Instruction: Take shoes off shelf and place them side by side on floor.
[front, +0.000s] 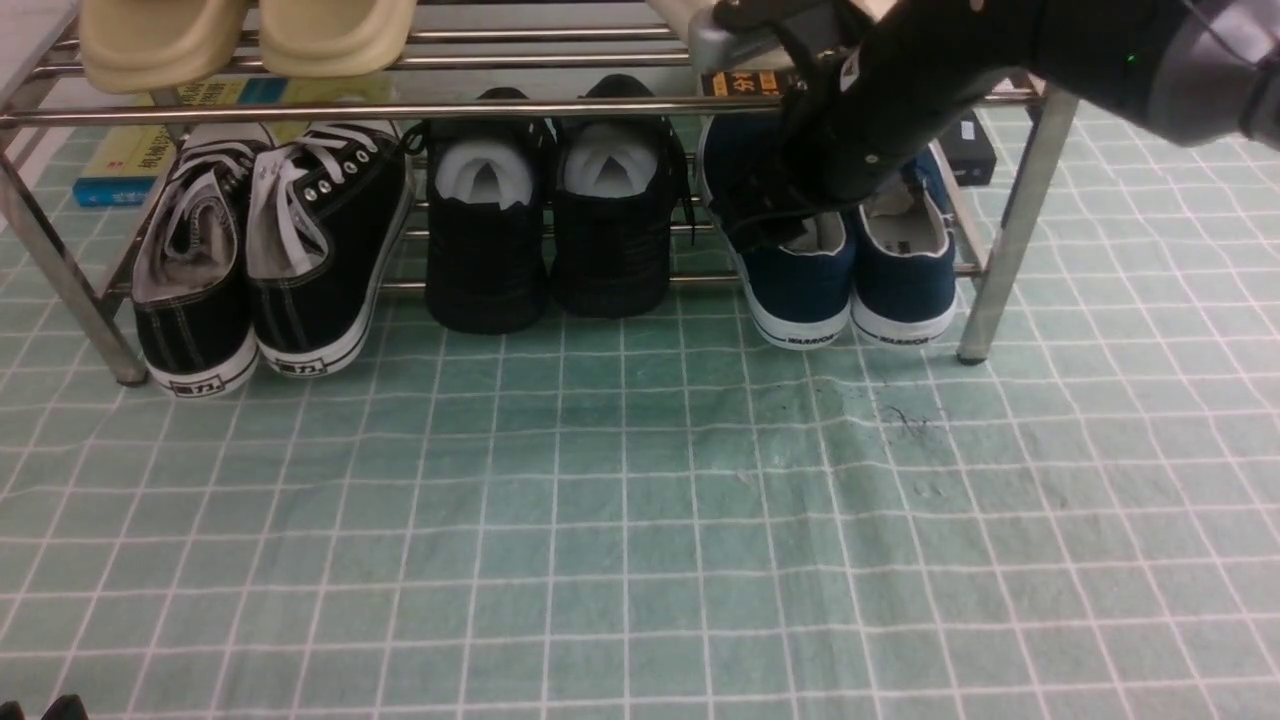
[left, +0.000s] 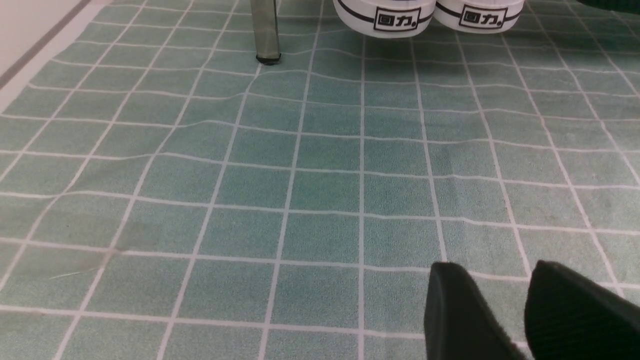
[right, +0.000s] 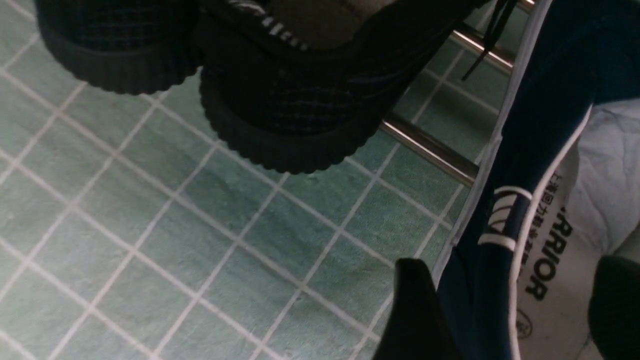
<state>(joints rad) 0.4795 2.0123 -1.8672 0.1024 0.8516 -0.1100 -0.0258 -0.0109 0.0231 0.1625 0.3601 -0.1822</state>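
Front cam: shoes (front: 800, 285) on shelf (front: 1010, 230) lower tier, right end, heels past front bar, tabs "WARRIOR"; arm hides the grip. R wrist cam: right gripper (right: 512, 280) fingers spread wide astride one shoe's wall, not pinching. Floor (front: 620, 520) before shelf open. Left gripper (left: 500, 280) fingers slightly apart, holding nothing.

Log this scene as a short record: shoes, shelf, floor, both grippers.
shoes: navy pair, on lower tier, heels toward camera
shelf: steel tubes, two tiers
floor: green grid, no navy shoe on it
right gripper: jaws open, straddling one navy shoe's side wall
left gripper: jaws open, empty, above floor
neighbours: all-black shoes beside navy pair
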